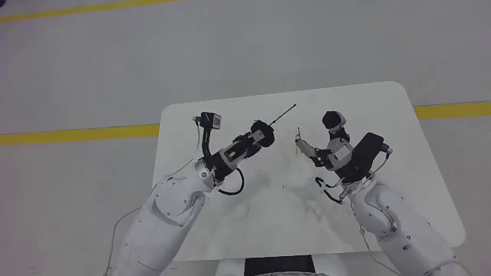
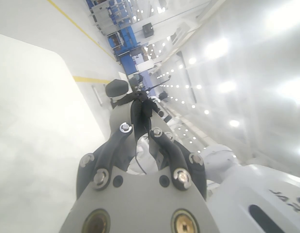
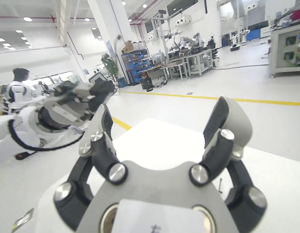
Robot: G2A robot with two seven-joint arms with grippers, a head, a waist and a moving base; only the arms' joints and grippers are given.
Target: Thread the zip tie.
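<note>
A white desk (image 1: 383,115) with rounded corners lies under two robot arms. Both arms come in from the near edge and end above the desk's middle, somewhat toward the far edge. The left end effector (image 1: 263,133) is clamped tight on a thin black zip tie (image 1: 281,116). A straight length of the strap sticks out past the fingertips, lifted off the desk and slanting toward the far right corner. The right end effector (image 1: 317,134) hangs near it, on the side of the right edge, with its ribbed fingers (image 3: 214,120) spread wide apart. The two end effectors do not touch.
</note>
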